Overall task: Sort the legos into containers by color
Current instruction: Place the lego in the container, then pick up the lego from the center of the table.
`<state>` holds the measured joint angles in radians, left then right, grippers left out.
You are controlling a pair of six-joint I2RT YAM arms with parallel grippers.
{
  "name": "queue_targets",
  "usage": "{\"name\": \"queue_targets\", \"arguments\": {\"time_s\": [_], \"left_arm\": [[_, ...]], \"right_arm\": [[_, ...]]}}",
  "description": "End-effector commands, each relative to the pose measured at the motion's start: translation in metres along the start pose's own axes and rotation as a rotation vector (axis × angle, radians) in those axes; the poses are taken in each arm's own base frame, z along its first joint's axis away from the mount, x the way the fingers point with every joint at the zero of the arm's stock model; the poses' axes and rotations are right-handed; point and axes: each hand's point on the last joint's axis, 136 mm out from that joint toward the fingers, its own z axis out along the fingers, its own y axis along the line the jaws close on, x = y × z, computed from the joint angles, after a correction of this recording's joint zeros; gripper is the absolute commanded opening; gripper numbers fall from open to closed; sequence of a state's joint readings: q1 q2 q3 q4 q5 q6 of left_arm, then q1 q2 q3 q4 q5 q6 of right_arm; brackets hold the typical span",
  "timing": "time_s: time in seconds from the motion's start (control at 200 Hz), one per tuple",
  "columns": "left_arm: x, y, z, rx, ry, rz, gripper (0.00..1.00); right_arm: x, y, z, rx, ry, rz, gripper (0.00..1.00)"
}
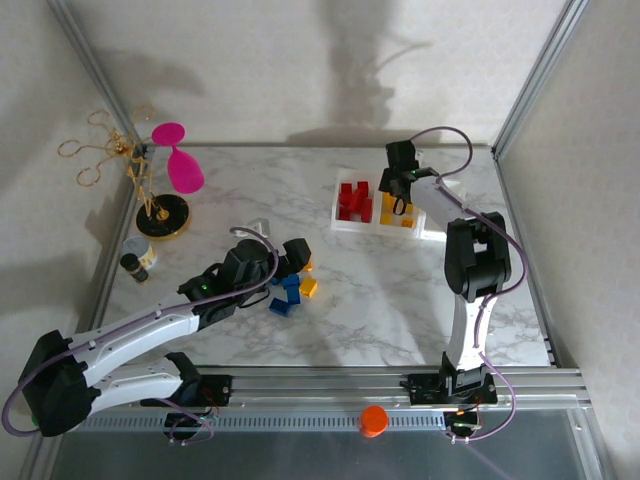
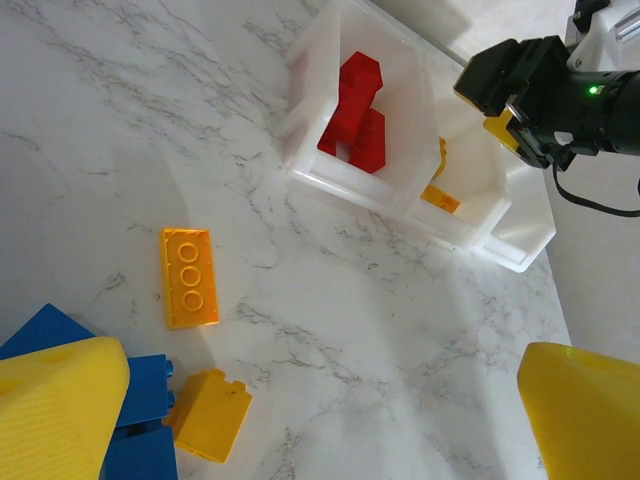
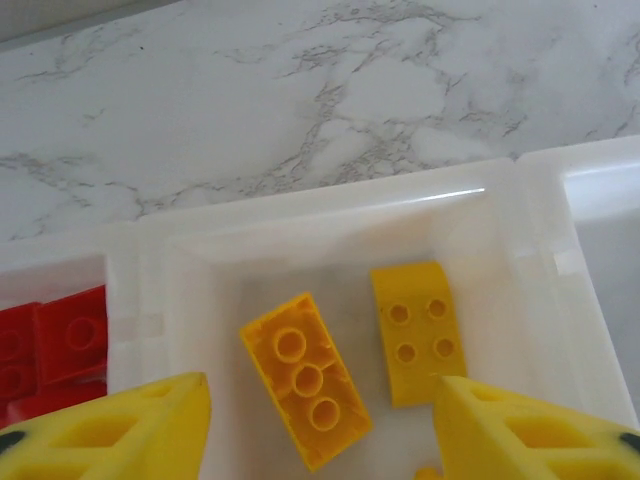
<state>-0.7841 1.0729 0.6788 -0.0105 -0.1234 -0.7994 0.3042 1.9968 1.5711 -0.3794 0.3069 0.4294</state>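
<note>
Legos point(image 3: 305, 395), yellow pair, in bin point(image 3: 330, 205) beneath spread right end effector point(image 3: 322, 415)

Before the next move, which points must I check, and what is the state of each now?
1. The left hand is open and empty: ok.
2. The right hand is open and empty, above the middle bin: ok.
3. The red bin holds only red bricks: ok.
4. The middle bin holds only yellow bricks: ok.
5. The end bin is free for blue: cannot tell, mostly hidden.
6. The table is cleared: not ok; blue bricks and two loose yellow bricks lie by the left hand.
</note>
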Motion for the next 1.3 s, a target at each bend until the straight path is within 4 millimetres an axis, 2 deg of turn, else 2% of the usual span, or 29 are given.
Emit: {"name": "queue_targets", "arguments": {"time_s": [0.0, 0.08, 0.33, 0.611, 0.731, 0.916, 1.076, 1.297], "left_arm": [[-0.010, -0.011, -0.008, 0.034, -0.032, 0.009, 1.00], [-0.011, -0.005, -0.014, 0.027, -0.043, 0.003, 1.00], [-0.004, 0.020, -0.033, -0.008, -0.050, -0.014, 1.00], [0.004, 0.048, -0.051, -0.052, -0.069, -0.046, 0.99], [0.007, 0.060, -0.056, -0.071, -0.081, -0.061, 1.00], [0.009, 0.071, -0.063, -0.090, -0.094, -0.080, 1.00], [0.011, 0.076, -0.066, -0.093, -0.101, -0.091, 1.00], [0.009, 0.078, -0.066, -0.102, -0.112, -0.093, 1.00]], "right_arm": [[-0.004, 0.016, -0.037, -0.066, -0.027, -0.021, 0.65], [0.011, 0.023, -0.054, -0.086, -0.022, -0.035, 0.69], [0.078, 0.057, -0.103, -0.206, 0.031, -0.116, 0.76], [0.173, 0.108, -0.136, -0.308, 0.121, -0.268, 0.81], [0.211, 0.124, -0.142, -0.354, 0.174, -0.295, 0.83], [0.248, 0.144, -0.151, -0.416, 0.225, -0.316, 0.85], [0.271, 0.144, -0.142, -0.387, 0.305, -0.280, 0.85], [0.281, 0.152, -0.131, -0.322, 0.326, -0.208, 0.84]]}}
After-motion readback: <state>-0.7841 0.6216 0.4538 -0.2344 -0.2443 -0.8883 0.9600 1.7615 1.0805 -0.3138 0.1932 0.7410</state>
